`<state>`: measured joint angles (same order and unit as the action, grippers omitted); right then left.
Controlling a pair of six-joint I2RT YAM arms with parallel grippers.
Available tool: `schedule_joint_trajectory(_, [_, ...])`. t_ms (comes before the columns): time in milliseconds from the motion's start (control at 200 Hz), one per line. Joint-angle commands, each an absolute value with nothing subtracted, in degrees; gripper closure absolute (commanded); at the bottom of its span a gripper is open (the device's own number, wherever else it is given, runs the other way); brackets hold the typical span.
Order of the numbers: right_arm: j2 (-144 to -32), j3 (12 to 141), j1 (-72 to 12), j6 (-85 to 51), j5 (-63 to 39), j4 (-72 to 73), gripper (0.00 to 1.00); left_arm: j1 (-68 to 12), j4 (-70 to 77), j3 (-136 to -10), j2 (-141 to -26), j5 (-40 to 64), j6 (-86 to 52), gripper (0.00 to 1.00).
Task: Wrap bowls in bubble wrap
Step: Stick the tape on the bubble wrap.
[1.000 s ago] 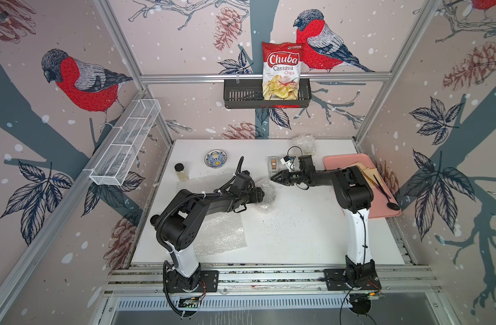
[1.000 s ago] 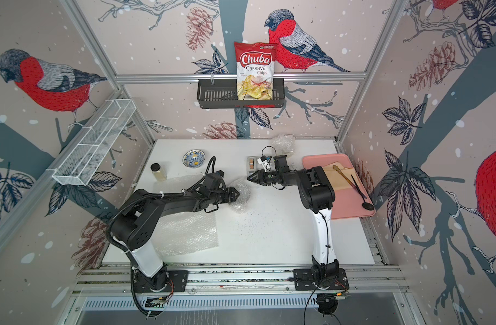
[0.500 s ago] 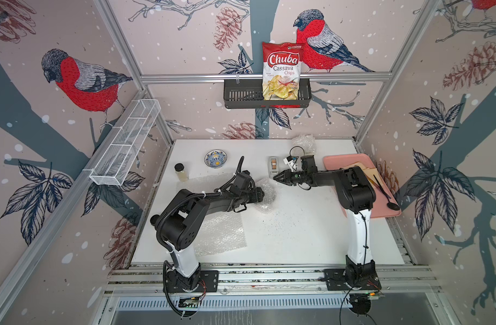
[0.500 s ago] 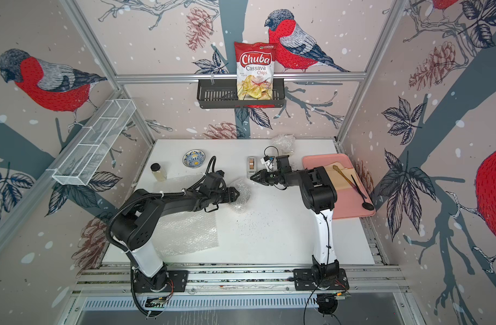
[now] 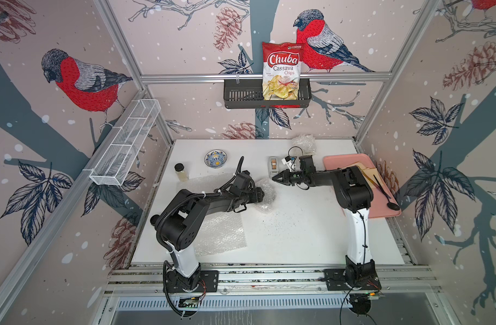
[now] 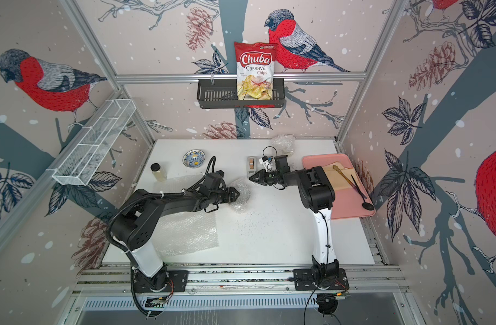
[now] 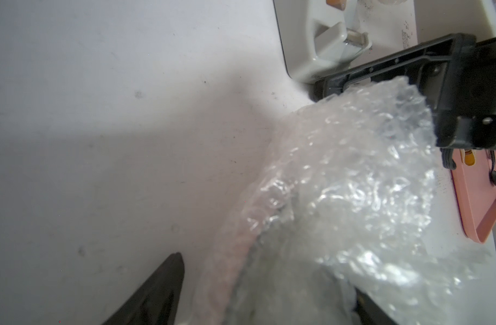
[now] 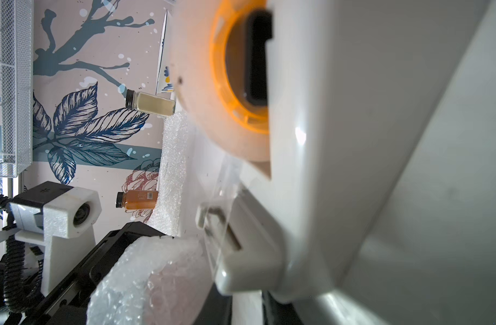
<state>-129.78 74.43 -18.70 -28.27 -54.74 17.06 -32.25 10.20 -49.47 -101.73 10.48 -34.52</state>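
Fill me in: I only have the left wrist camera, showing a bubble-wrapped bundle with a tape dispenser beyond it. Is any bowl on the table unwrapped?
Observer: Yes, one. A blue-and-yellow bowl sits bare toward the back of the table, clear of both arms.
Operator: Is there loose wrap for it?
Observer: Flat bubble wrap lies on the table under the left arm.
Operator: Anything else near that bowl?
Observer: A small jar with a dark lid stands upright near the table's left edge, apart from the bowl.
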Motion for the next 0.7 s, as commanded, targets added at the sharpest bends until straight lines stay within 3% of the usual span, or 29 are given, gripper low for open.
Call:
schedule_joint_trajectory(0, [-129.67, 74.53, -18.45, -27.52, -51.66, 20.65, 0.86, -32.33, 5.02, -49.04, -101.8, 9.83, -35.16, 0.23])
schedule_joint_trajectory(260, [-128.56, 72.4, -17.91, -29.38, -49.7, 20.52, 0.97, -32.34, 5.13, -49.09, -101.87, 9.84, -35.17, 0.23])
schedule_joint_trajectory(695, [-124.57, 68.33, -16.3, -29.95, -49.38, 16.72, 0.99, -32.42, 5.52, -48.84, -101.79, 9.89, -35.36, 0.23])
